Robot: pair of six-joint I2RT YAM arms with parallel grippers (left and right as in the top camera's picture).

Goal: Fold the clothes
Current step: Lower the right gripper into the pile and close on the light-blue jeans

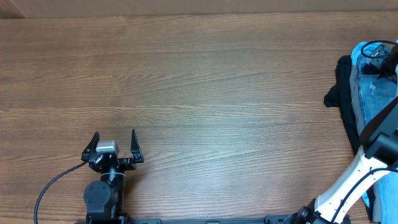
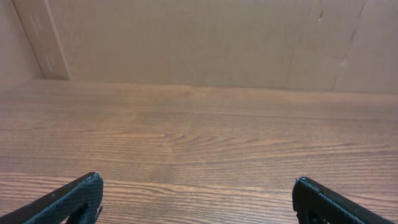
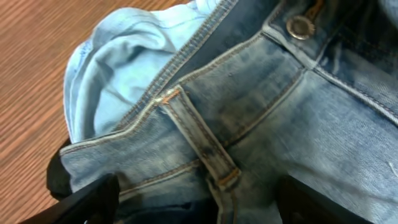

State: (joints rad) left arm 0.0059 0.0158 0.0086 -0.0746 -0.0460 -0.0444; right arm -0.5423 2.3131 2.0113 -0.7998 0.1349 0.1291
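Wood worktop: clothes pile heaped at right edge, crumpled jeans on top. Right end effector spread wide over waistband, grasping nothing. Left end effector released, well apart from pile. Judgement: no fold made yet; all folding left.

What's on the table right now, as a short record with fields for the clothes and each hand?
table: brown wood grain
clothes: crumpled heap at the table's right edge, black garment at its left side
jeans: light blue, on top, belt loop and button showing
left hand: open, empty, near front edge
right hand: open, over the jeans' waistband
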